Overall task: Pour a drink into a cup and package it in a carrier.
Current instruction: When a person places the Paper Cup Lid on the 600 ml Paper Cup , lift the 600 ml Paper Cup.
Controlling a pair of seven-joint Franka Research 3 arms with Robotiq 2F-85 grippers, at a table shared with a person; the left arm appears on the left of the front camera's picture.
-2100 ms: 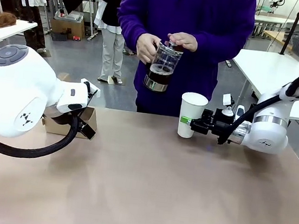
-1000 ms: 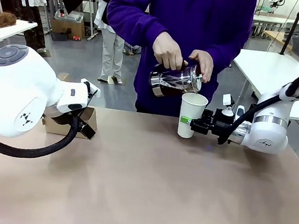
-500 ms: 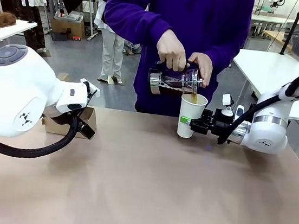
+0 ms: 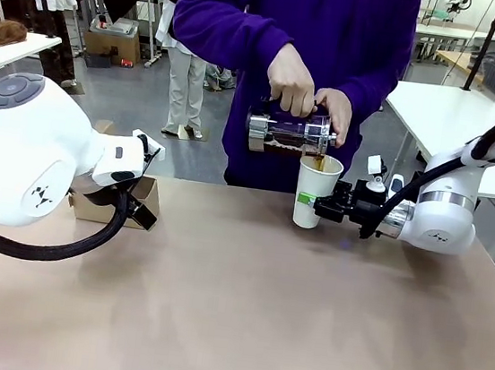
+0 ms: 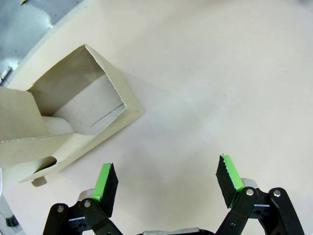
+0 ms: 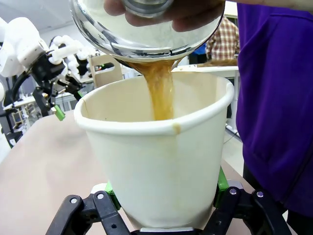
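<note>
Amber drink (image 6: 160,93) streaming into upright white paper cup (image 4: 317,180), brown cardboard carrier (image 5: 112,105) well apart, leftward

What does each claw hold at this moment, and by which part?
The right claw holds the cup by its lower half, one finger on each side. The left claw is open and holds nothing.

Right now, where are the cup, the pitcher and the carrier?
cup (image 4: 320,183): front view, on its white side wall.
pitcher (image 4: 282,136): front view, on the tipped glass body.
carrier (image 5: 73,85): left wrist view, on the inner wall of a slot.
</note>
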